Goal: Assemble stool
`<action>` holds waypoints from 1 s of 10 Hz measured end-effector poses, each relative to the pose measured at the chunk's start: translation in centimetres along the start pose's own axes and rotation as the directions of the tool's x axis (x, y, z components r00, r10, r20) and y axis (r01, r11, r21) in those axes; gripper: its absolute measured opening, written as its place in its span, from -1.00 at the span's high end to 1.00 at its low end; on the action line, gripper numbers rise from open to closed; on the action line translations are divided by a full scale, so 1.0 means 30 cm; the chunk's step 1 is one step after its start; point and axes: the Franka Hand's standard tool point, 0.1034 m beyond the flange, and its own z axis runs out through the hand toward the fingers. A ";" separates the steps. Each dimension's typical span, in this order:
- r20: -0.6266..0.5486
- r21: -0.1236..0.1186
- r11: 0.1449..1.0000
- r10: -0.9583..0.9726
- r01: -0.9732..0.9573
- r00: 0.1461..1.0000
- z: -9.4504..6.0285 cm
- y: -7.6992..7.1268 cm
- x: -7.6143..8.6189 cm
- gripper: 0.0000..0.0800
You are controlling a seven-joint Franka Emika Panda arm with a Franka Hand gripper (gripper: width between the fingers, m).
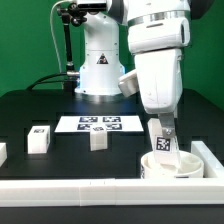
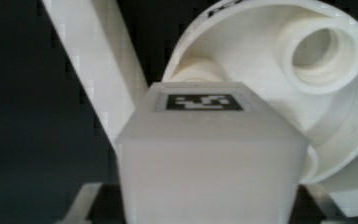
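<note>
My gripper (image 1: 164,129) hangs at the exterior view's right, shut on a white leg block (image 1: 167,141) whose black-and-white tag faces the camera. The block stands in the round white seat (image 1: 163,168), which lies by the front right corner. In the wrist view the held leg block (image 2: 208,150) fills the middle between my gripper (image 2: 204,208) fingers, tag uppermost. The seat (image 2: 247,55) stands behind it with one round socket (image 2: 318,55) showing. Two more leg blocks (image 1: 39,139) (image 1: 98,140) stand on the black table to the exterior view's left.
The marker board (image 1: 100,124) lies flat behind the loose blocks, in front of the robot base (image 1: 100,70). A white rail (image 1: 90,190) borders the table's front and another rail (image 1: 205,155) stands at its right, close to the seat. A white piece (image 1: 2,151) shows at the far left edge.
</note>
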 end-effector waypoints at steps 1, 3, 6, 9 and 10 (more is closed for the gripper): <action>-0.004 0.002 0.995 0.103 -0.103 0.995 0.002 0.000 0.000 0.14; -0.018 0.007 0.950 0.313 -0.313 0.950 0.004 0.000 0.006 0.14; -0.026 0.024 0.816 0.578 -0.577 0.816 0.007 -0.010 0.026 0.14; -0.056 0.028 0.672 0.740 -0.740 0.670 -0.002 -0.014 0.076 0.14; -0.054 0.044 0.607 0.795 -0.793 0.605 0.000 -0.017 0.080 0.14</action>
